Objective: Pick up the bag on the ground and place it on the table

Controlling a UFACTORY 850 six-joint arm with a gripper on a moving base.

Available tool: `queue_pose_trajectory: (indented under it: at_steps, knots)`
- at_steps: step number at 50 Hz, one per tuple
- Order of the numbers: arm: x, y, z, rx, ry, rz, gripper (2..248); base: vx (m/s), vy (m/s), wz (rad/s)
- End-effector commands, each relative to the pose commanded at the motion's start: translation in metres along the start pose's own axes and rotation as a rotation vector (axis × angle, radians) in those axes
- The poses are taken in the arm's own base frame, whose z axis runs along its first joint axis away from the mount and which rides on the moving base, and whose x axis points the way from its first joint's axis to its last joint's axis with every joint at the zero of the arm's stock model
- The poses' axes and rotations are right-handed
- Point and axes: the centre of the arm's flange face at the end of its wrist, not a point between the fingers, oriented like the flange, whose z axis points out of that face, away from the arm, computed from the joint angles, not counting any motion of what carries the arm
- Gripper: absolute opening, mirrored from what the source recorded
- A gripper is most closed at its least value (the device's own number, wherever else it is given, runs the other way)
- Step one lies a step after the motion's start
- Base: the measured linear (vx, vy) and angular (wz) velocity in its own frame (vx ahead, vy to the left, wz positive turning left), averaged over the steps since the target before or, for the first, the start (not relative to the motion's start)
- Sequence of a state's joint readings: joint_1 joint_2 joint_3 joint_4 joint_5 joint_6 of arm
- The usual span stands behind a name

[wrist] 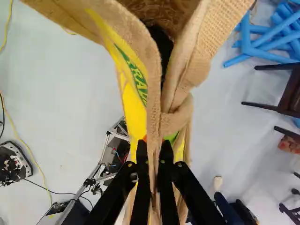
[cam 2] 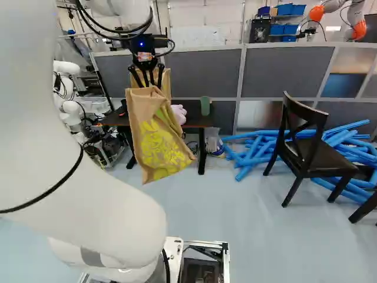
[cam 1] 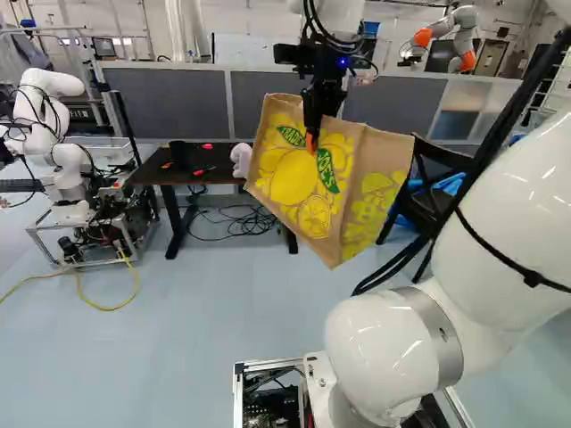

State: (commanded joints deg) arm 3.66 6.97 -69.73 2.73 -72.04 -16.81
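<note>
Clearly, the bag (cam 1: 290,183) is coarse brown cloth with yellow fruit and green labels printed on it, its body tilted and its cloth folded together between the fingers. The gripper (cam 1: 311,141) pinches it from both sides, high above the floor (cam 1: 205,312), overlapping the table (cam 1: 152,173) in the left base view

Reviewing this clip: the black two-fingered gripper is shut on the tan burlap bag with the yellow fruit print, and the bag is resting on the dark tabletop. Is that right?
Not quite: the bag isn't resting on the tabletop. The right base view shows it hanging in front, its bottom below tabletop level. The gripper is indeed shut on it.
</note>
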Motion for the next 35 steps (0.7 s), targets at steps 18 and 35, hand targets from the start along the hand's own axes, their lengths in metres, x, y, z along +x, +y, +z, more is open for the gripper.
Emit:
queue_pose_trajectory:
  at_steps: [18,35]
  knots:
    - [0.0,0.0,0.0,0.0,0.0,0.0,22,0.199,0.045,-0.016]
    - [0.0,0.0,0.0,0.0,0.0,0.0,22,0.178,0.045,-0.021]
